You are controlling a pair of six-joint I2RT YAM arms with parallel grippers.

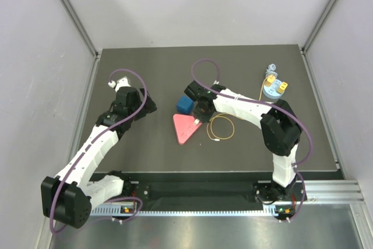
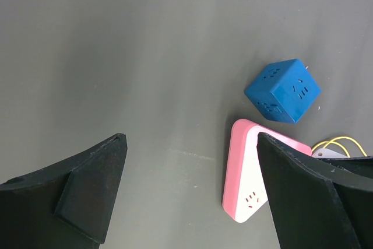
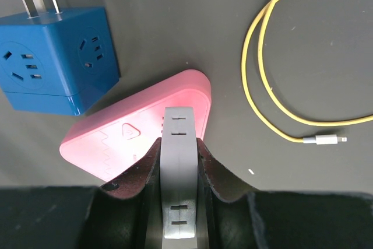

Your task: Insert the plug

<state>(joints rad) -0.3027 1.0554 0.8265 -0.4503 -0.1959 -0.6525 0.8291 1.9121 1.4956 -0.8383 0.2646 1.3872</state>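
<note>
My right gripper [image 3: 178, 144] is shut on the plug, a flat grey block [image 3: 178, 173], holding it upright with its front end over the pink triangular socket strip [image 3: 128, 132]. In the top view this gripper [image 1: 201, 112] is at the strip's [image 1: 187, 127] back corner. A small yellow block that seems joined to a thin yellow cable sits on a blue round holder [image 1: 274, 90] at the back right, far from both grippers. My left gripper [image 2: 191, 144] is open and empty above bare table, left of the strip [image 2: 247, 185].
A blue cube socket [image 1: 185, 105] lies just behind the pink strip; it also shows in the left wrist view [image 2: 284, 91] and the right wrist view [image 3: 55, 56]. A loose yellow cable coil [image 3: 262, 86] with a silver connector tip [image 3: 326, 139] lies right of the strip.
</note>
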